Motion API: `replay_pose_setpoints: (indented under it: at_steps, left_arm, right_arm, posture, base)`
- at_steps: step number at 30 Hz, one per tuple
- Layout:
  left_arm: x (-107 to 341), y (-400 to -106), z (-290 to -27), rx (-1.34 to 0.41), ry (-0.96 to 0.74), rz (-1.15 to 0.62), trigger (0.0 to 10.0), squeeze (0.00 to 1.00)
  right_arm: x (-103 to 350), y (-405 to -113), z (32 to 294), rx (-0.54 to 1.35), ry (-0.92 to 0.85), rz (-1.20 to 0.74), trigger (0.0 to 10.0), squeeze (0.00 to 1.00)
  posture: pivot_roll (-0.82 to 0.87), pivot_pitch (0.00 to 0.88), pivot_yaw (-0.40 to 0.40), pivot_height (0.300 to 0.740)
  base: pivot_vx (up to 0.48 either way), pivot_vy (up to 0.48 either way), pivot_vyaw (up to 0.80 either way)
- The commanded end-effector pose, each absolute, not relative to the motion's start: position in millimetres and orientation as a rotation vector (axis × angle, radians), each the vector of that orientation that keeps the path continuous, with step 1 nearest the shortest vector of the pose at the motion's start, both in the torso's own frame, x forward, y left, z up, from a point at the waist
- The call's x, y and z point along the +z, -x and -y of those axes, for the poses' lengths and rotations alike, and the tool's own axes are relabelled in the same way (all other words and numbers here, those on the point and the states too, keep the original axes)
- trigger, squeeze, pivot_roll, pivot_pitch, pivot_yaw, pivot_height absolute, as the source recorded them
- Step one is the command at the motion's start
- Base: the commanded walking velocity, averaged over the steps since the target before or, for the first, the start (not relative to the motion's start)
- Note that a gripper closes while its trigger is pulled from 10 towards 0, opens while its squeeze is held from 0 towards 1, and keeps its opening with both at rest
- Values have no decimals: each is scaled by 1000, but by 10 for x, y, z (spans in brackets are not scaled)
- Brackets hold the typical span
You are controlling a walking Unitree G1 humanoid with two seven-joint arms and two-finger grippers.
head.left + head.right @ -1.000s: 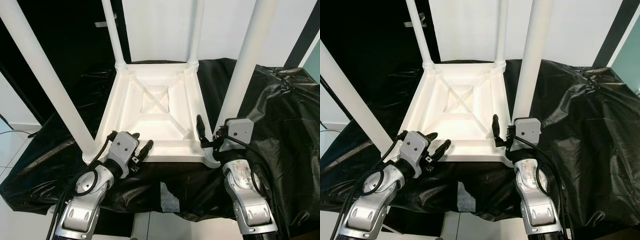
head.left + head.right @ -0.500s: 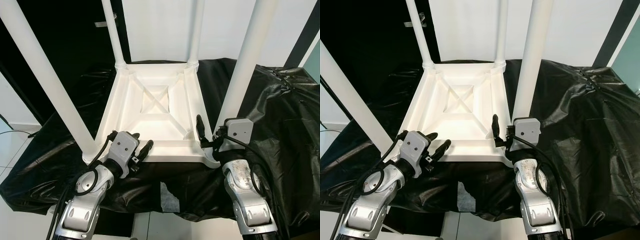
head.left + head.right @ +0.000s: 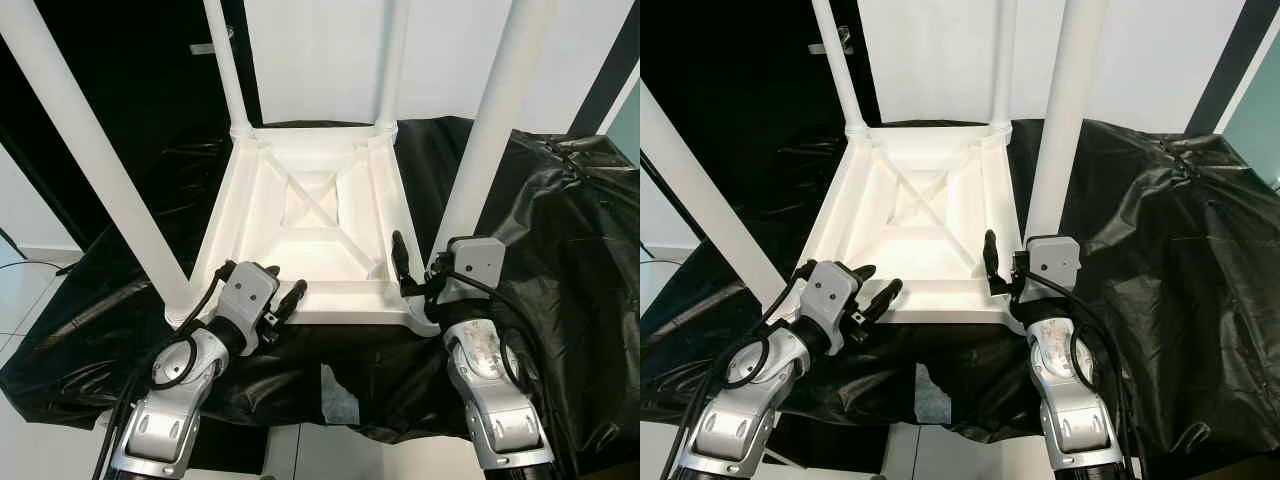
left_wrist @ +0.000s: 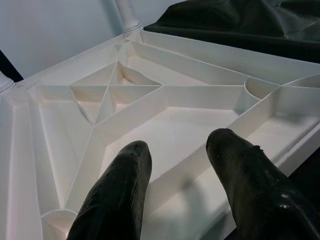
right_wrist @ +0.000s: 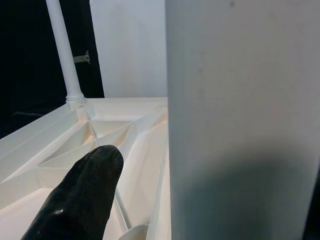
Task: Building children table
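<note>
A white children's table lies upside down on a surface covered in black plastic, with its ribbed underside up and all legs pointing upward. My left gripper is open at the near-left rim, and its fingertips hover just over the near rail. My right gripper sits at the base of the near-right leg. One finger stands inside the frame with a gap to that leg. The other finger is hidden behind the leg.
Crumpled black plastic sheet covers the surface, with a pale patch at its near edge. The near-left leg and the far legs rise steeply around my arms. Light floor shows at the left and a white wall behind.
</note>
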State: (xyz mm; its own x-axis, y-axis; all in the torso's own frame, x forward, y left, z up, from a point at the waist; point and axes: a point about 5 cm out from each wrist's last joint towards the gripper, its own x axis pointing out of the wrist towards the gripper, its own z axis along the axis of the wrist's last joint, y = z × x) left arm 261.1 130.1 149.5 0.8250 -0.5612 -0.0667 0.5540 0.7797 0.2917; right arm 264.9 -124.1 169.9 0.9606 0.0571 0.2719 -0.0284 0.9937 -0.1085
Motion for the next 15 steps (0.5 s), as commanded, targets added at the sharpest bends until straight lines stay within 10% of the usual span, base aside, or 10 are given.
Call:
replay_pose_setpoints:
  at_steps: [1, 2, 3, 6, 9, 10, 12, 13, 14, 15]
  left_arm:
    - [1519, -2625, -1298, -595, -343, 28, 10000, 0]
    - [1515, -2624, -1299, -596, -352, 27, 10000, 0]
    - [1504, -2620, -1299, -599, -362, 22, 10000, 0]
    - [1489, -2613, -1298, -604, -374, 18, 10000, 0]
    - [1486, -2612, -1298, -605, -376, 17, 10000, 0]
    - [1486, -2612, -1296, -606, -376, 17, 10000, 0]
    - [1487, -2611, -1294, -607, -377, 17, 10000, 0]
    - [1487, -2611, -1294, -607, -377, 17, 10000, 0]
    - [1488, -2608, -1291, -610, -378, 17, 10000, 0]
    - [1488, -2603, -1290, -613, -379, 16, 10000, 0]
  right_arm:
    - [1706, -2649, 1241, 41, 82, 266, 10000, 0]
    - [1705, -2649, 1247, 36, 81, 261, 10000, 0]
    - [1706, -2647, 1257, 30, 76, 256, 2510, 0]
    - [1704, -2644, 1271, 18, 70, 246, 0, 0]
    - [1707, -2645, 1280, 9, 54, 241, 0, 0]
    - [1711, -2647, 1285, 4, 50, 239, 8784, 0]
    - [1713, -2651, 1286, 4, 40, 236, 10000, 0]
    - [1713, -2651, 1286, 4, 40, 236, 10000, 0]
    - [1720, -2653, 1281, 6, 33, 235, 0, 0]
    - [1724, -2654, 1276, 9, 26, 233, 8039, 0]
  posture:
    - [59, 0, 19, 740]
    - [59, 0, 20, 740]
    - [59, 0, 19, 740]
    - [58, 0, 19, 740]
    - [58, 0, 18, 740]
    - [57, 0, 19, 740]
    - [59, 0, 18, 740]
    - [59, 0, 18, 740]
    - [61, 0, 17, 740]
    - [61, 0, 17, 740]
  base:
    - [0, 0, 0]
    - [0, 0, 0]
    - [0, 0, 0]
    - [0, 0, 0]
    - [0, 0, 0]
    - [0, 0, 0]
    - [0, 0, 0]
    - [0, 0, 0]
    - [0, 0, 0]
    - [0, 0, 0]
